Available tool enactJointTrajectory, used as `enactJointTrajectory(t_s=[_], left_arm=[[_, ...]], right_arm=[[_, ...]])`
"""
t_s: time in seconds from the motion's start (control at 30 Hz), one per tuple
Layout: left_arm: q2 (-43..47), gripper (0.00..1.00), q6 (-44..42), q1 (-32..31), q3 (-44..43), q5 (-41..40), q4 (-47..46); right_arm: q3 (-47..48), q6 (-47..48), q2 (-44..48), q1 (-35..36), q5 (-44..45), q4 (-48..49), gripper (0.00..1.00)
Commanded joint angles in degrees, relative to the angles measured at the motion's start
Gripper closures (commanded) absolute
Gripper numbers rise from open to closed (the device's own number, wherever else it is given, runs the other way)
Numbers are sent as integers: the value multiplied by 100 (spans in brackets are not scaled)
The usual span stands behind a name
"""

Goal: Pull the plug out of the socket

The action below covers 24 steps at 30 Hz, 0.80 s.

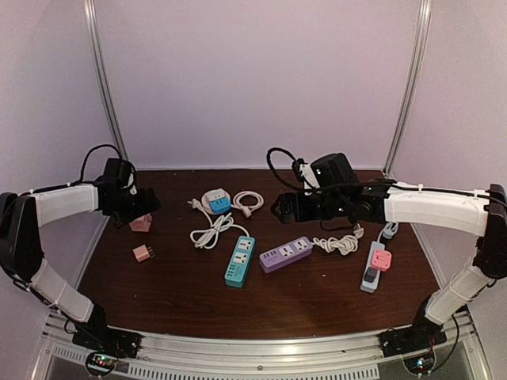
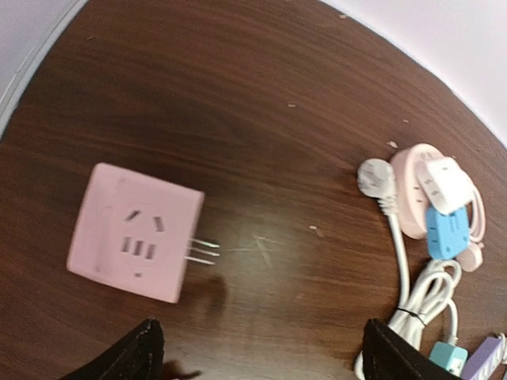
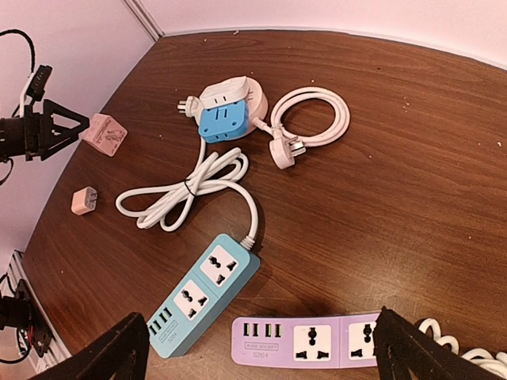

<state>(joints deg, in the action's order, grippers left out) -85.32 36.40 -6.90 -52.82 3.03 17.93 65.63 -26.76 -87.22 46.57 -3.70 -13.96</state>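
A dark brown wooden table carries everything. The two white-and-black arms reach in from either side. The left gripper hangs above the table's left part with its fingers spread wide and nothing between them. The right gripper hovers over the middle, likewise released and empty.

A lilac power strip lies near the centre, and a teal power strip lies just left of it. The teal strip's white cord is bundled in a loose loop behind it. A grey power strip sits toward the right edge with a pink block adapter seated in it. A coiled white cable lies between the grey and lilac strips.

Further back is a round pale-pink socket hub. It holds a white adapter and a blue adapter, and a separate looped white lead lies beside it.

The pink cube socket rests on the table directly below the left gripper, apart from its fingers. Its slotted face is up, nothing is plugged into that face, and metal prongs stick out of one side. The small pink plug lies by itself nearer the front edge, well apart from the cube. It appears to belong to the cube, though the views are too coarse to be sure.
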Motion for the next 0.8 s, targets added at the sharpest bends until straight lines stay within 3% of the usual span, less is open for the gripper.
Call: enactJointTrajectory(t_s=[0.0,0.37,0.57,0.77], left_arm=[[84,12,-134,-672,-438,-411,234],[-1340,24,-276,-2345,-2066,-910,679],[-2216,28,-261,-2559,-3028,-1027,823],[-2819,26,135,-2546,-3841,-1775,1001]], right_arm=[[-42,34,11,-139,239,-35,0],[-357,-107,150,-278,256,72,0],[-507,-144,252,-351,304,78,0],[-584,-162,325,-400,309,74,0]])
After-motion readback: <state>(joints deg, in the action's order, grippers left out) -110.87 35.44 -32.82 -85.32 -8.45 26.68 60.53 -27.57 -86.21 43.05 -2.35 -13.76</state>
